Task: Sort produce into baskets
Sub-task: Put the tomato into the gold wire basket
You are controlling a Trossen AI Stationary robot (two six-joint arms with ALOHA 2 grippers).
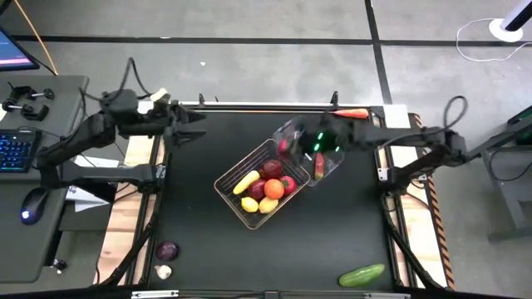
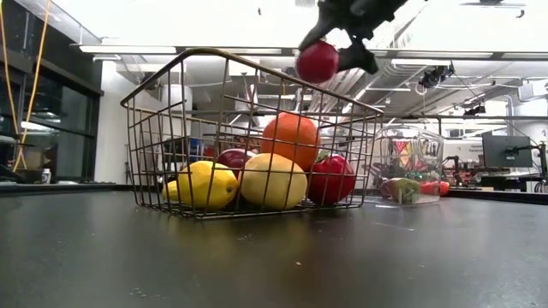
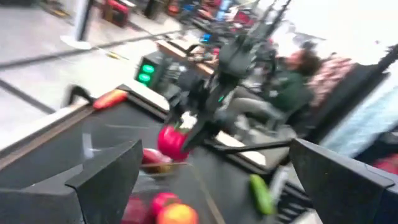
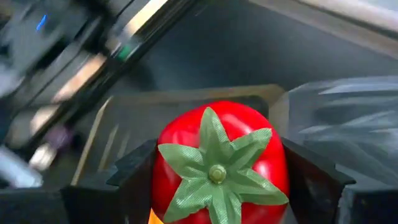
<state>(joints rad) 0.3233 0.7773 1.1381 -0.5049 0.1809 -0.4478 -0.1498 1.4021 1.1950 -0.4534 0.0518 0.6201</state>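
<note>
Right gripper (image 4: 217,180) clamped on red tomato (image 4: 219,163), held above wire basket (image 2: 171,85) – mid-transfer. Next, judging by position: lower and release. Left gripper (image 3: 211,180) open, waiting far left.

The right arm reached in from the table's right side, its gripper (image 4: 217,180) held above the table, fingers (image 4: 134,171) clamped shut on a load. The left arm waited folded at the far left edge, its gripper (image 3: 217,180) spread wide.

around your black table (image 1: 208,249) you have grey concrete floor (image 1: 249,21) with dark seams, a desk with keyboard (image 1: 15,151) and mouse (image 1: 30,204), and bright ceiling lights (image 2: 128,49) beyond.
</note>
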